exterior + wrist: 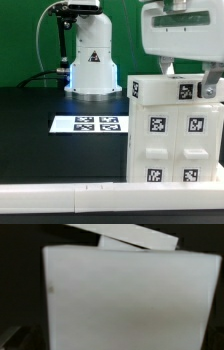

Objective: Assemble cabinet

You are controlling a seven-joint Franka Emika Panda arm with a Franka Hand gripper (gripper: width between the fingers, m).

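Observation:
The white cabinet body point(175, 130) stands at the exterior view's right, its two-panelled face carrying several black-and-white tags. My gripper point(187, 82) comes down onto the separate white block on top of it, with one finger point(162, 68) on one side and the other on the far side. It seems shut on this top block. In the wrist view the plain white side of the top block point(125, 297) fills almost the whole picture and hides my fingertips. A slanted flat white piece point(130, 236) shows beyond its far edge; I cannot tell which part it is.
The marker board point(87, 124) lies flat on the black table left of the cabinet body. A long plain white rail point(60, 195) runs along the front edge. The robot base point(92, 65) stands at the back.

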